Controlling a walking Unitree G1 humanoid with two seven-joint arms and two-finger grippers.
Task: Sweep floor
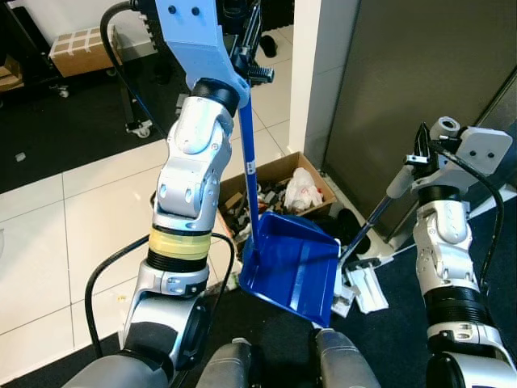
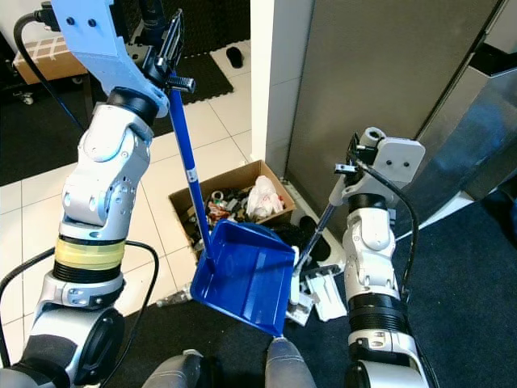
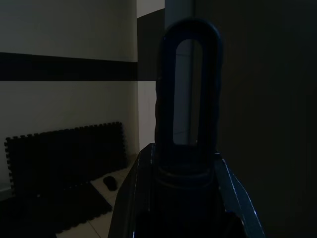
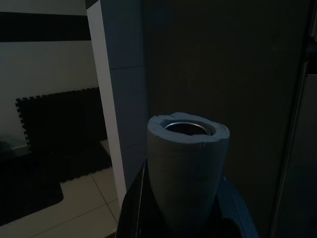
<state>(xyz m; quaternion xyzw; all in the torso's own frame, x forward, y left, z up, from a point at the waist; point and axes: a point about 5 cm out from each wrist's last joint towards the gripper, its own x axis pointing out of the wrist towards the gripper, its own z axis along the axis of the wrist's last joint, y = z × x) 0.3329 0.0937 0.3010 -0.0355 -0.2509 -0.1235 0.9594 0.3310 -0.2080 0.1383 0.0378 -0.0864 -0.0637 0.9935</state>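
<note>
Dustpan [image 1: 295, 267] is hanging tilted just above the dark mat, its long blue handle [image 1: 249, 162] running up to the left hand [image 1: 250, 61] clamped near its top, while the right hand [image 1: 420, 158] is gripping the broom [image 1: 367, 226] slanting down beside the pan's right edge, cardboard box [image 1: 279, 190] lying just beyond

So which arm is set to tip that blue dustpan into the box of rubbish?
The left. Its pincer grips the dustpan handle, and the pan hangs beside the box. The right pincer holds the broom.
</note>
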